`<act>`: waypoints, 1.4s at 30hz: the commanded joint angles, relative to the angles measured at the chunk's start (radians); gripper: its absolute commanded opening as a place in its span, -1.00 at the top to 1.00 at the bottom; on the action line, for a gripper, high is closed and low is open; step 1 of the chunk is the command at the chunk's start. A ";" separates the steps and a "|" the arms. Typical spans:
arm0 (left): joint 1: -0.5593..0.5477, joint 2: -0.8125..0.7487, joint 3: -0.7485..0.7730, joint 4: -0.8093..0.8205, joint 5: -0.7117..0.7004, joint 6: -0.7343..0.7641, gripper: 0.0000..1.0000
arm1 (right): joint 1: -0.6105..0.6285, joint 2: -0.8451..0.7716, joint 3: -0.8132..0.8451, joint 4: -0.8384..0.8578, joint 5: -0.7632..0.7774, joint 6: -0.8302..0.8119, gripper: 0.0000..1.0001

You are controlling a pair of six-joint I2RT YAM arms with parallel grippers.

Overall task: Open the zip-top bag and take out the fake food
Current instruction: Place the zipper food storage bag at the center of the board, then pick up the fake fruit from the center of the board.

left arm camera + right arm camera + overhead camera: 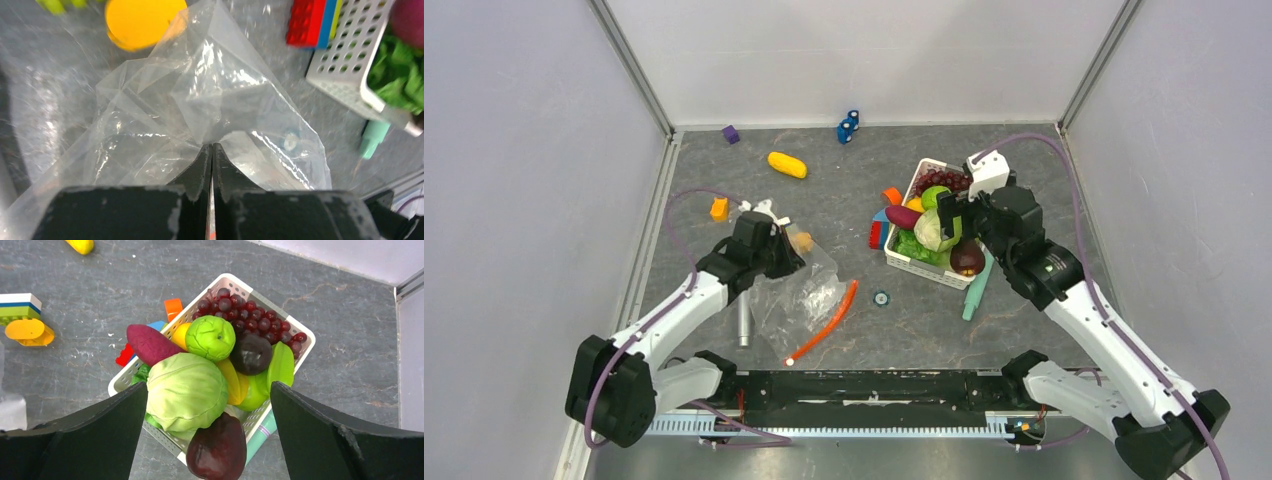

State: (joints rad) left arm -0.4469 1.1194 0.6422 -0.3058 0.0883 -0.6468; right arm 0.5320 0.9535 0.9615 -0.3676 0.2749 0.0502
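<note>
Closed black fingers of the left pincer (212, 150) are pinching a fold of the zip-top bag (220, 95), holding the clear film up in a peak. Across the grey counter (1024, 150), the bag is lying well to the left of the white basket (231, 278), and it is looking empty. A yellow-orange piece (142, 20) is showing at its far edge, and I cannot tell whether that is inside or outside.

The right pincer (209, 385) is hanging directly over the basket with its jaws spread wide, gripping nothing. Most of the fake food (210, 337) is sitting heaped in the basket: the cabbage (186, 390) topmost, the sweet potato (149, 344) on its left rim. The corn cob (786, 164) is lying on the counter, off to the basket's left.

The red zipper strip (826, 324) is running diagonally, its upper end pointing toward the basket. The left arm is by far the nearer to the bag, so any remaining check of it is probably falling to that side.
</note>
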 commanded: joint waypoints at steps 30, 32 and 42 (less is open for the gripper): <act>0.232 0.904 1.158 -0.245 -0.313 -0.175 -0.99 | -0.004 -0.063 -0.044 -0.045 0.000 0.082 -0.96; 0.232 0.968 1.220 -0.254 -0.349 -0.210 -0.99 | -0.005 -0.061 -0.062 -0.037 -0.001 0.081 -0.96; 0.232 1.187 1.448 -0.343 -0.469 -0.327 -0.99 | -0.004 -0.062 -0.110 -0.005 -0.021 0.088 -0.96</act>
State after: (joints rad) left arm -0.2146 2.2650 2.0155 -0.6056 -0.3004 -0.8833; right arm 0.5316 0.8986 0.8581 -0.4206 0.2642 0.1261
